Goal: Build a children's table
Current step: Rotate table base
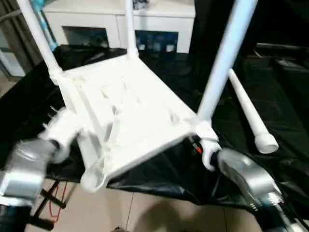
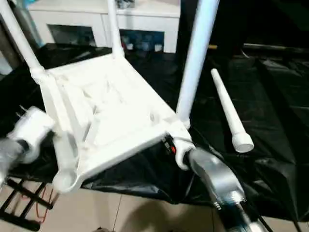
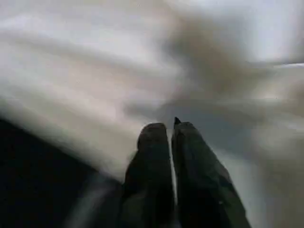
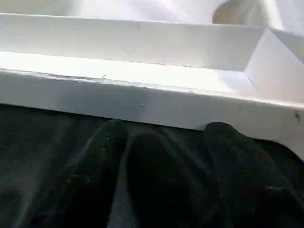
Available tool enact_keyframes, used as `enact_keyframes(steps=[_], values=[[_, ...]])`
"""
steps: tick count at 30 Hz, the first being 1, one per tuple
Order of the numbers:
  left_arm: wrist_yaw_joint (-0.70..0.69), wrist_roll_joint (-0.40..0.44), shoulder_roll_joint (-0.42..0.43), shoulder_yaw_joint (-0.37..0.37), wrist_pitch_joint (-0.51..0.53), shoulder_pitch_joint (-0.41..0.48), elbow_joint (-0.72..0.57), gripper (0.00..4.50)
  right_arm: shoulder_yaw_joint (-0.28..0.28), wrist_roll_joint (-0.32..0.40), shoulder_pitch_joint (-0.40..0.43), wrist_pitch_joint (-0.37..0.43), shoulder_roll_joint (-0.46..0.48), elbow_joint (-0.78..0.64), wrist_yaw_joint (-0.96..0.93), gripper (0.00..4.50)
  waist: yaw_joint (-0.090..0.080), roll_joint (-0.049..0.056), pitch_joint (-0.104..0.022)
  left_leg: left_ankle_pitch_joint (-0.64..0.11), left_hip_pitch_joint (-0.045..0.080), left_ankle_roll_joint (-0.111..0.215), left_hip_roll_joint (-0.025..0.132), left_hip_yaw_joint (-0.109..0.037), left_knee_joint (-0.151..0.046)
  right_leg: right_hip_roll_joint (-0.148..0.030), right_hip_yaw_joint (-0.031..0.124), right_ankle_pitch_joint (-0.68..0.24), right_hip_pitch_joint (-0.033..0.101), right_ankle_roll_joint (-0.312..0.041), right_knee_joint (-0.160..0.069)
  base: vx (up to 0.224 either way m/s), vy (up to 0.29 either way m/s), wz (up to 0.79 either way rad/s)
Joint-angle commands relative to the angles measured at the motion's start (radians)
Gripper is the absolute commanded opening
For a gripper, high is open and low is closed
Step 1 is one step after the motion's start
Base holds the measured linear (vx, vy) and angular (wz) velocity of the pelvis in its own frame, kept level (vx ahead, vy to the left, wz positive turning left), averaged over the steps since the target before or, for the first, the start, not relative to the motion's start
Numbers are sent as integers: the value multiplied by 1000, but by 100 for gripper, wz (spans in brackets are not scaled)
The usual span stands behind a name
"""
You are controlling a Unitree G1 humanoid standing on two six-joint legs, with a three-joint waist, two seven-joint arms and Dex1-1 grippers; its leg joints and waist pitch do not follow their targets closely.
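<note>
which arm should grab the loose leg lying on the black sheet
Right, probably. The loose leg lies on the robot's right side, just beyond the right gripper, whose fingers stand open at the tabletop edge. The left gripper is shut, across the tabletop.

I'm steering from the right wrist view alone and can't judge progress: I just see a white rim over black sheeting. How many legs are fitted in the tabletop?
Observer: Three fitted legs stand up from the upturned tabletop.
Operator: Where is the fourth?
Observer: The loose leg lies on the black sheet, to the right of the tabletop.
Operator: Which socket is free?
Observer: The empty socket is at the near left corner, by the robot's left arm.
Operator: What about the left gripper?
Observer: The left gripper has its fingers pressed together with nothing between them.
</note>
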Motion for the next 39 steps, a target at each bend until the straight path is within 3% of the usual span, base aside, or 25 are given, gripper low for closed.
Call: enact_keyframes(steps=[1,4,5,7,10,15,16,18,19,21,22,23,24,25,27,28,29,30,31,32,33,34,37,38,39], values=[[-42,-25,2,-24,6,7,-20,11,0,-16,-17,-17,6,37,-24,268,-1,6,-56,-255,17,-4,30,-10,-84,-49,50,-243,43,-201,-65,0,0,0],[-128,-75,15,-80,20,5,-58,0,-16,-21,-61,-35,20,104,-64,234,-4,19,-57,-271,20,-15,28,-12,-83,-49,48,-269,42,-194,-65,0,0,0],[-153,-87,20,-97,29,2,-66,0,-21,-22,-74,-41,23,123,-71,225,-5,14,-56,-282,22,-14,28,-11,-83,-48,49,-285,41,-195,-67,0,0,0],[-201,-96,30,-141,38,-9,-68,0,-27,-30,-97,-59,27,161,-77,219,-8,23,-54,-293,21,-16,26,-11,-83,-46,47,-299,41,-192,-70,0,0,0],[-248,-108,30,-196,41,-33,-63,0,-40,-37,-122,-81,33,202,-80,195,-10,21,-56,-287,20,-18,26,-14,-83,-46,48,-283,46,-191,-66,0,0,0],[-238,-137,-76,-229,18,-104,-21,0,-43,-35,-148,-97,38,233,-90,142,-12,20,-61,-230,18,-7,24,-9,-77,-44,47,-211,52,-215,-60,0,0,0],[-228,-140,-96,-230,11,-119,-8,0,-43,-35,-152,-99,38,238,-91,135,-13,26,-63,-216,18,-5,24,-9,-75,-43,47,-191,54,-219,-58,0,0,0],[-189,-136,-159,-234,-22,-166,51,0,-46,-40,-160,-108,40,252,-92,117,-14,21,-64,-213,17,1,23,-8,-73,-42,46,-183,56,-224,-59,0,0,0],[-156,-122,-194,-236,-48,-194,95,0,-48,-44,-163,-112,39,257,-95,117,-13,32,-65,-207,16,3,21,-9,-71,-44,45,-177,57,-228,-58,0,0,0],[-121,-107,-222,-237,-77,-221,142,0,-53,-47,-164,-118,40,264,-96,90,-14,22,-65,-219,17,10,20,-8,-69,-42,44,-192,59,-223,-64,0,0,0],[-85,-95,-247,-235,-105,-246,188,0,-57,-48,-165,-123,41,269,-100,82,-15,20,-65,-200,8,17,18,-9,-69,-44,44,-195,64,-217,-63,0,0,0],[-85,-95,-247,-235,-105,-246,188,0,-57,-48,-165,-123,41,269,-100,72,-15,20,-66,-204,11,17,21,-11,-69,-47,43,-211,64,-211,-64,0,0,0],[9,-70,-302,-217,-171,-299,294,0,-69,-53,-159,-115,39,259,-124,62,-18,21,-67,-198,10,19,21,-10,-68,-46,43,-207,64,-212,-63,0,0,0],[52,-59,-324,-208,-202,-319,337,0,-78,-56,-153,-106,36,246,-144,62,-22,30,-64,-207,16,22,14,-6,-64,-39,41,-222,57,-202,-73,0,0,0],[106,-48,-349,-197,-238,-340,385,0,-94,-61,-145,-90,30,221,-176,62,-21,26,-68,-197,14,28,17,-9,-63,-40,40,-212,62,-197,-72,0,0,0],[106,-48,-350,-197,-240,-340,385,0,-101,-68,-144,-87,26,208,-193,62,-19,41,-71,-178,10,29,19,-13,-64,-43,39,-192,65,-202,-64,0,0,0],[97,-50,-345,-197,-235,-331,364,0,-125,-87,-145,-57,11,161,-247,62,-24,30,-71,-159,6,33,20,-12,-64,-41,39,-171,68,-200,-64,0,0,0],[92,-51,-342,-198,-237,-328,358,0,-138,-98,-147,-40,4,139,-271,62,-22,53,-72,-154,10,30,19,-15,-63,-41,37,-163,68,-204,-59,0,0,0],[84,-53,-334,-200,-238,-319,336,0,-159,-92,-152,-14,-7,111,-276,62,-28,41,-73,-145,10,41,18,-11,-60,-38,38,-140,68,-206,-62,0,0,0],[68,-70,-323,-187,-227,-302,283,0,-225,-20,-162,38,-15,69,-241,62,-27,43,-76,-123,6,62,14,-11,-57,-39,38,-116,72,-217,-56,0,0,0],[66,-75,-322,-182,-221,-298,270,0,-240,-9,-165,47,-17,60,-241,62,-27,43,-76,-123,6,62,14,-11,-57,-39,38,-116,72,-217,-56,0,0,0],[58,-95,-321,-165,-203,-289,239,0,-270,12,-175,70,-24,45,-244,86,-27,49,-77,-99,3,89,17,-10,-53,-42,37,-114,70,-227,-55,0,0,0],[29,-138,-301,-135,-183,-255,155,41,-329,10,-227,132,-69,65,-301,100,-33,54,-77,-94,7,89,18,-10,-52,-38,33,-132,65,-239,-55,0,0,0],[13,-158,-291,-132,-182,-238,120,44,-344,-1,-256,152,-95,97,-321,113,-34,45,-75,-98,6,90,18,-7,-52,-37,33,-141,64,-238,-58,0,0,0],[4,-171,-288,-131,-177,-230,101,54,-349,-5,-272,159,-109,116,-327,128,-34,46,-73,-110,5,88,17,-7,-53,-37,33,-173,64,-233,-59,0,0,0]])
